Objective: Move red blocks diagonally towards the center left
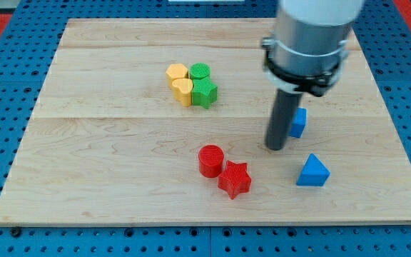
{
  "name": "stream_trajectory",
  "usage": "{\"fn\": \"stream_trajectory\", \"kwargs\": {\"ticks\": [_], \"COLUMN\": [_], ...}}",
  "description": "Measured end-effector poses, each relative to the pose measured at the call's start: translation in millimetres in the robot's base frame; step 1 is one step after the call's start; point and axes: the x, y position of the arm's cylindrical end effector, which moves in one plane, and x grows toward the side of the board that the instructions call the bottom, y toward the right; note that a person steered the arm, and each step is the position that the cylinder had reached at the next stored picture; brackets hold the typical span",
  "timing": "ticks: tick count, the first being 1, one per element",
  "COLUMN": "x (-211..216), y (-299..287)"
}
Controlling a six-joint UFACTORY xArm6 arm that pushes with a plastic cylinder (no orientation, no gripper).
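Note:
A red cylinder [210,160] and a red star [235,178] sit touching each other on the wooden board, below the board's centre, the star at the cylinder's lower right. My tip [275,148] is above and to the right of both red blocks, apart from them, and just left of a blue block [299,122].
A cluster above centre holds a yellow hexagon [177,72], a yellow heart [183,91], a green cylinder [200,71] and a green star [205,92]. A blue triangle [312,171] lies at the lower right. The board's rim [205,223] borders a blue pegboard.

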Motion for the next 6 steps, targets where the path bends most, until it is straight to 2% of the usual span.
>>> {"fn": "stream_trajectory", "kwargs": {"ticks": [1, 2, 3, 4, 5, 6], "x": [24.6, 58.1, 87.8, 80.6, 42.0, -37.7], "y": [-5.3, 19.8, -28.9, -51.7, -85.5, -133.2]}}
